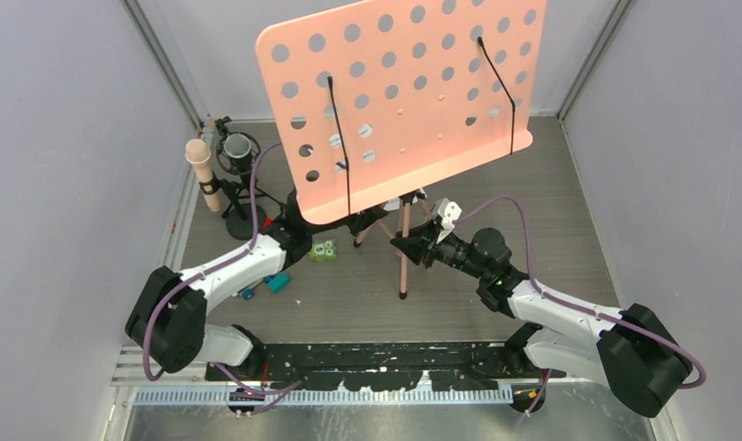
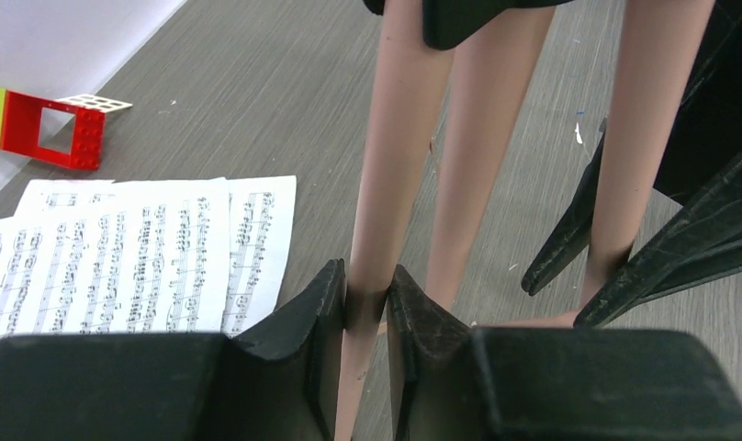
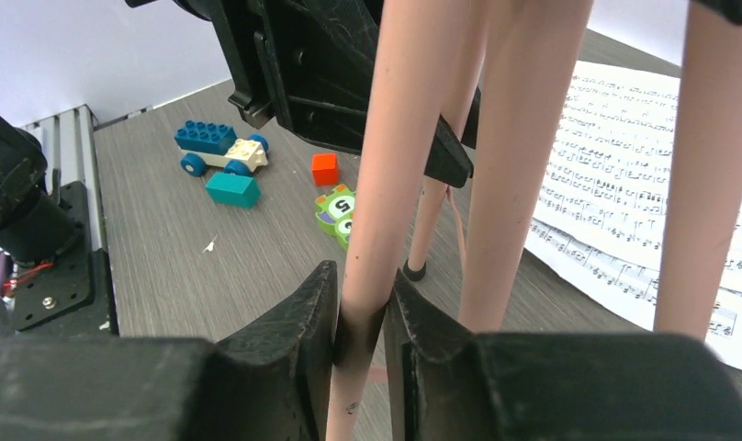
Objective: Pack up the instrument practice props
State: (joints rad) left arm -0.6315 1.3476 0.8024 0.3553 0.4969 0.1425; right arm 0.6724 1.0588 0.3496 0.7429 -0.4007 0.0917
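Left hand (image 2: 367, 276) & right hand (image 3: 361, 276) each clamp 1 leg of pink music stand (image 1: 395, 101), prob. to fold it for packing.

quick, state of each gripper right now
left gripper: shut on one leg of the pink tripod music stand with perforated desk
right gripper: shut on another leg of the same stand

Camera layout: one overhead, two at wrist level.
Top camera, above and behind the arm bases, looks down over the whole table (image 1: 588, 202). Wrist cameras sit low, very near the legs of the pink music stand (image 1: 395, 110), looking past left gripper (image 2: 365, 308) and right gripper (image 3: 360, 317), roughly facing each other; both catch the sheet music (image 2: 119, 257).
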